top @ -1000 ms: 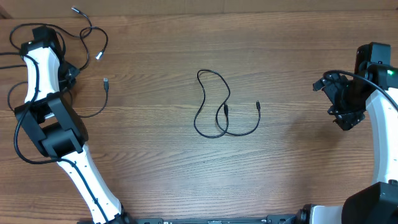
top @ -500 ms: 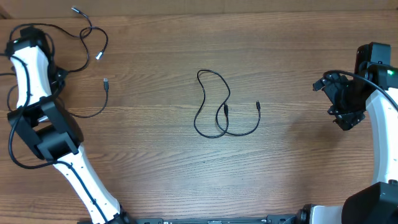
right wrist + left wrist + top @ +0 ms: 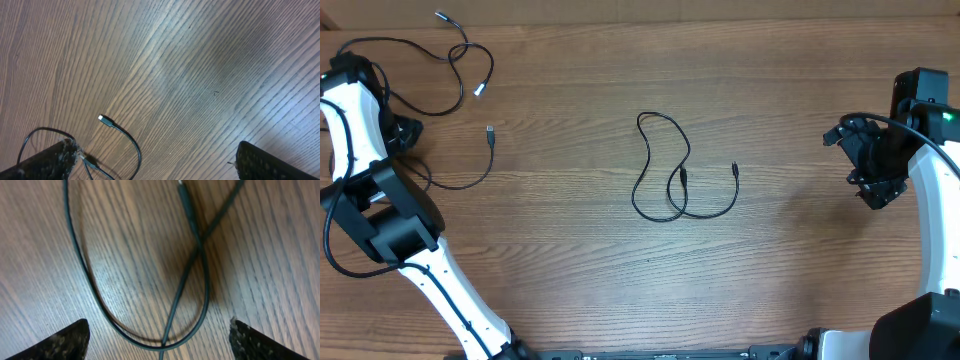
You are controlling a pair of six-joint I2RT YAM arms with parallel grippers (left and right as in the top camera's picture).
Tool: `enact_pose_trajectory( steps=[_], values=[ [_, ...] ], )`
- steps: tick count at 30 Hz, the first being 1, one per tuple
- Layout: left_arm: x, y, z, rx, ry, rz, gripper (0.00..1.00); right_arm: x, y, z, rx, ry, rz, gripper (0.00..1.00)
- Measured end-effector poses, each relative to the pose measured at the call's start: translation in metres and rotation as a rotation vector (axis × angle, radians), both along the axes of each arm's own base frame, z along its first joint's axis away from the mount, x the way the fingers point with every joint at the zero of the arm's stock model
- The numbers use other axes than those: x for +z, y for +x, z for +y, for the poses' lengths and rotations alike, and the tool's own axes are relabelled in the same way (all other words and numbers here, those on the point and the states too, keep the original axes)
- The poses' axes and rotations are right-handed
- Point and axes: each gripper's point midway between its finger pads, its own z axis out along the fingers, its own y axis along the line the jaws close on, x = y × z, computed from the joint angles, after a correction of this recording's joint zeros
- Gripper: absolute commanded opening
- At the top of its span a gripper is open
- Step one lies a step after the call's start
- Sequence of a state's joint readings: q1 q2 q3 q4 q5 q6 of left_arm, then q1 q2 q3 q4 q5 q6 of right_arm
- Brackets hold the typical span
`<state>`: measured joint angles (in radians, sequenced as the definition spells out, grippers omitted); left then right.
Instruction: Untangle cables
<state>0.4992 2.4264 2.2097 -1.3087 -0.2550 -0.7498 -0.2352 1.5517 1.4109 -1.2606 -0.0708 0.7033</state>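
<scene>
At the bench's [image 3: 570, 290] far-left edge, about midway along, the left gripper [image 3: 160, 342] hangs spread wide and empty over a crossed black cable [image 3: 199, 249]. A looped cable [image 3: 682, 180] lies mid-bench. At the right edge, the right gripper [image 3: 155, 162] gapes wide, holding nothing.

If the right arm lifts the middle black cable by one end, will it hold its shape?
Probably limp: the black cable is thin and lies in loose curves. Likely light, dragging across the table. Its crossed loops may tighten.
</scene>
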Motion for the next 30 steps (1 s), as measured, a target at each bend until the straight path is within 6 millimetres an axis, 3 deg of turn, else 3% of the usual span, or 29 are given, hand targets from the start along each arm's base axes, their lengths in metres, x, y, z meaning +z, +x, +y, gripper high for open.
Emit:
enact_pose_trajectory(
  steps=[4,10,13,17,18,20,21,22,25,30],
  values=[
    [-0.001,0.0,-0.007,-0.067,-0.047,0.008,1.0,0.0,0.0,0.0,0.0,0.0,0.0,1.0],
    [0.017,-0.004,-0.018,-0.144,-0.107,0.029,1.0,0.0,0.0,0.0,0.0,0.0,0.0,1.0],
    [0.039,0.017,-0.024,-0.211,-0.137,-0.075,0.99,0.0,0.0,0.0,0.0,0.0,0.0,1.0],
    [0.072,0.052,-0.054,-0.348,-0.254,-0.281,1.0,0.0,0.0,0.0,0.0,0.0,0.0,1.0],
    [0.083,0.062,-0.067,-0.402,-0.297,-0.349,1.0,0.0,0.0,0.0,0.0,0.0,0.0,1.0],
    [0.113,0.085,-0.118,-0.586,-0.423,-0.502,1.0,0.0,0.0,0.0,0.0,-0.001,0.0,1.0],
    [0.127,0.095,-0.161,-0.717,-0.511,-0.57,0.99,0.0,0.0,0.0,0.0,0.0,0.0,1.0],
    [0.132,0.099,-0.187,-0.793,-0.554,-0.59,1.0,0.0,0.0,0.0,0.0,0.0,0.0,1.0],
    [0.135,0.1,-0.265,-0.995,-0.637,-0.57,1.0,0.0,0.0,0.0,0.0,0.0,0.0,1.0],
    [0.126,0.09,-0.369,-1.239,-0.621,-0.457,1.0,0.0,0.0,0.0,0.0,0.0,0.0,1.0]
  ],
)
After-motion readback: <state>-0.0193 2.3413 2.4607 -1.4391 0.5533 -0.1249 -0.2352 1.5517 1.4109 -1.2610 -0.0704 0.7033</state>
